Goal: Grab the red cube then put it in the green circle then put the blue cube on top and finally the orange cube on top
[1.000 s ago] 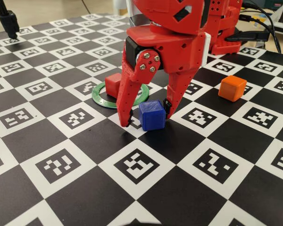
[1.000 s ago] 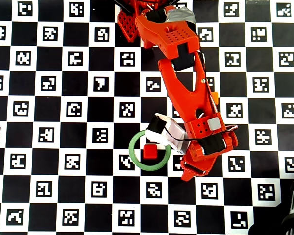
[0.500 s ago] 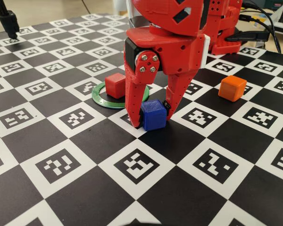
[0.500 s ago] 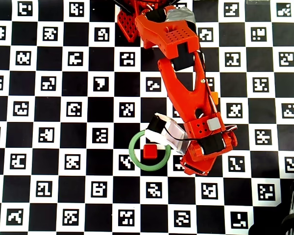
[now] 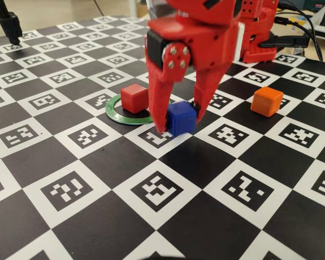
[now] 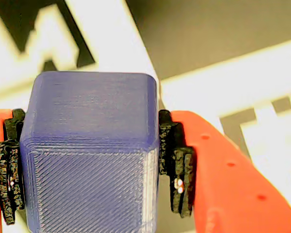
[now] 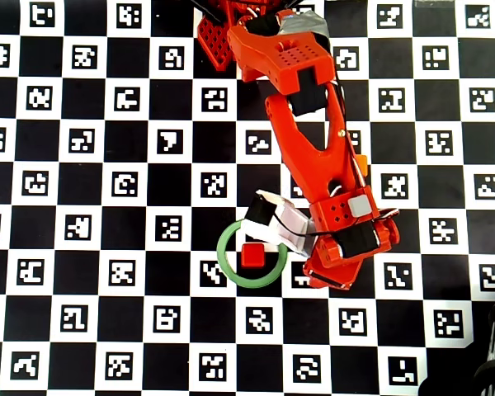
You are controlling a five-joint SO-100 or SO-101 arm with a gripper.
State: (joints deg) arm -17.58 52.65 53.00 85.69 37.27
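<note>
Two cubes are left to stack, and you are on the first: the gripper (image 5: 180, 119) has its fingers (image 6: 177, 165) clamped on opposite faces of the blue cube (image 5: 181, 117), at frame centre in the fixed view. Raise it clear before you swing left, then centre it over the red cube (image 5: 134, 98) sitting inside the green circle (image 5: 115, 114). Your orange cube (image 5: 267, 101) waits at right.

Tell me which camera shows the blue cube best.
The wrist view: the blue cube fills the frame, layer lines sharp, clamped between the gripper pads. The fixed view shows the blue cube small but in context, beside the green circle. In the overhead view the arm hides it.
</note>
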